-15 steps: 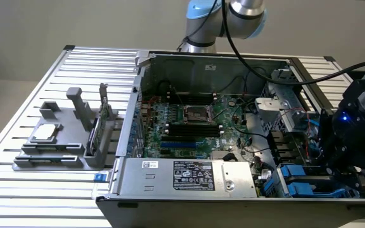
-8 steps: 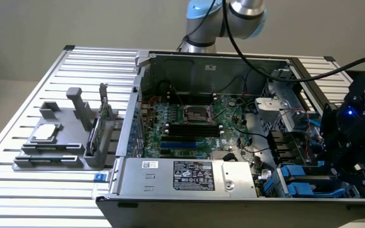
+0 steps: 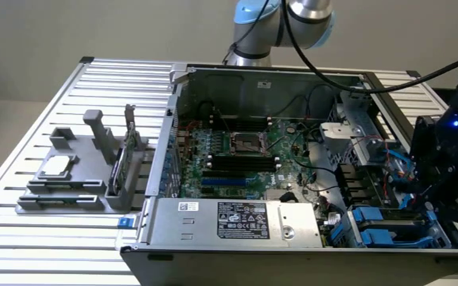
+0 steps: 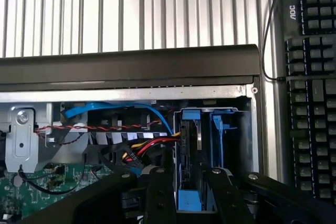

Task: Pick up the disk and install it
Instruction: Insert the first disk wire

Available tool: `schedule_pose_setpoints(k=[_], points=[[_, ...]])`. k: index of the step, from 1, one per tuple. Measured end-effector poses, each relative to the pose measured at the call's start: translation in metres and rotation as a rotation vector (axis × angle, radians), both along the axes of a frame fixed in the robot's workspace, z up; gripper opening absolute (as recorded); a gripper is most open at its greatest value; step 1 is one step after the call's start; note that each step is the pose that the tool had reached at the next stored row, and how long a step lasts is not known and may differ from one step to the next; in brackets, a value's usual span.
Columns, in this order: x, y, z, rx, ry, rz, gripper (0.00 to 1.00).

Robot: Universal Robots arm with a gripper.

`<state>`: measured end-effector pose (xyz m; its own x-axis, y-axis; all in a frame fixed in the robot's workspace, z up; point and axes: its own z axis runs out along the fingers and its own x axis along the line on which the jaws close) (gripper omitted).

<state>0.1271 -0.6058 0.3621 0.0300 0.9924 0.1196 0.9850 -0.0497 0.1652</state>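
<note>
Disk [image 4: 191, 161] in its blue carrier rails is sitting edge-up inside the drive bay [image 4: 210, 124], at the front corner of the open computer case [image 3: 213, 250] on the exterior view's right. The case is lying on the slatted bench [image 3: 22, 238], with the motherboard [image 3: 237, 155] exposed and a keyboard [image 4: 312, 93] resting beside it. The gripper [image 4: 186, 179] is hovering directly over the bay, its two black fingers [image 4: 157, 192] standing apart, one on either side of the disk's upper edge, without visibly pinching it. The disk's long axis is running straight away from the fingers, down into the bay.
</note>
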Motion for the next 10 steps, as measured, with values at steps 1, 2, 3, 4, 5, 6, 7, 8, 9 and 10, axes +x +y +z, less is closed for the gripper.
schedule_pose_setpoints(k=[1,2,3,4,5,6,7,8,9,10], points=[[0.0,0.0,0.001,0.0001,0.0012,0.0,0.31],[0.0,0.0,0.0013,0.0003,0.0027,0.0,0.31],[-0.001,0.0,0.0013,0.0003,0.0046,0.0,0.31],[-0.002,0.0001,0.0014,0.0001,0.0074,0.0,0.31],[-0.004,0.0001,0.0015,-0.0003,0.0103,0.0,0.31],[-0.006,0.0001,0.0016,-0.0006,0.0132,0.0,0.31],[-0.008,0.0,0.0015,-0.0007,0.0163,0.0,0.31],[-0.011,0.0,0.0015,-0.001,0.0193,0.0,0.31],[-0.014,0.0,0.0015,-0.0011,0.0224,0.0,0.31],[-0.017,0.0,0.0015,-0.001,0.0249,0.0,0.31]])
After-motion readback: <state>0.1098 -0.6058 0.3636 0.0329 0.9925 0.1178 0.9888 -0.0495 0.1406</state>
